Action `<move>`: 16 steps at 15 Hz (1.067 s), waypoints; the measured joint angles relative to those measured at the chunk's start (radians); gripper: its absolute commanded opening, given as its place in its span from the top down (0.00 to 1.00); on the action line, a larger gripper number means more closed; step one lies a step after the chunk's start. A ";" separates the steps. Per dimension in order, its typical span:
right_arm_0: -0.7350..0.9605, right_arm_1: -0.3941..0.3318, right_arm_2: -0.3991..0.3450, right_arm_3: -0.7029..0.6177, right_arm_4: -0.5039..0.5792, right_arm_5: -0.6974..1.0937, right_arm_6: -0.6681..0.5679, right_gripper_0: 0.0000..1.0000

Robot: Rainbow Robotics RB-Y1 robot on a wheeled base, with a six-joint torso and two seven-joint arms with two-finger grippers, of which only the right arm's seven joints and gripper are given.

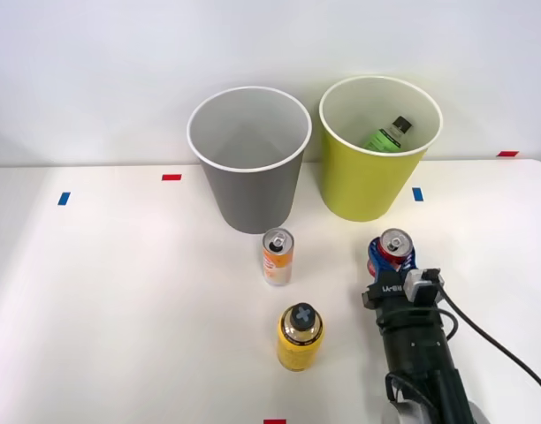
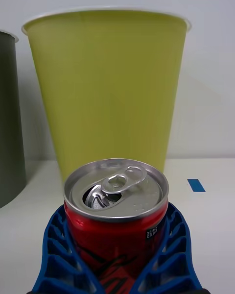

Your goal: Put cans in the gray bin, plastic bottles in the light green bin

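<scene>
- My right gripper (image 2: 117,269) had its blue ribbed fingers (image 2: 58,255) wrapped against both sides of the red can (image 1: 393,247), which stood upright on the white table (image 1: 120,309).
- That can sat just in front of the light green bin (image 1: 368,177), where a plastic bottle (image 1: 387,134) lay inside.
- The orange and white can (image 1: 278,257) stood upright in front of the gray bin (image 1: 249,168).
- Nearer me I saw a yellow bottle (image 1: 300,337).

Glossy metal red can (image 2: 116,210) (brushed silver top), ribbed blue plastic fingers (image 2: 58,255), matt light green bin (image 2: 107,88)
</scene>
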 measured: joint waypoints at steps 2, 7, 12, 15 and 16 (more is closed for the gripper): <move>0.033 -0.030 0.015 -0.083 -0.004 0.064 -0.011 1.00; 0.167 -0.104 0.035 -0.448 -0.024 0.334 -0.037 1.00; 0.259 -0.189 0.064 -0.667 -0.059 0.381 -0.158 1.00; 0.285 -0.237 0.068 -0.759 -0.062 0.382 -0.239 1.00; 0.286 -0.248 0.068 -0.781 -0.064 0.382 -0.255 1.00</move>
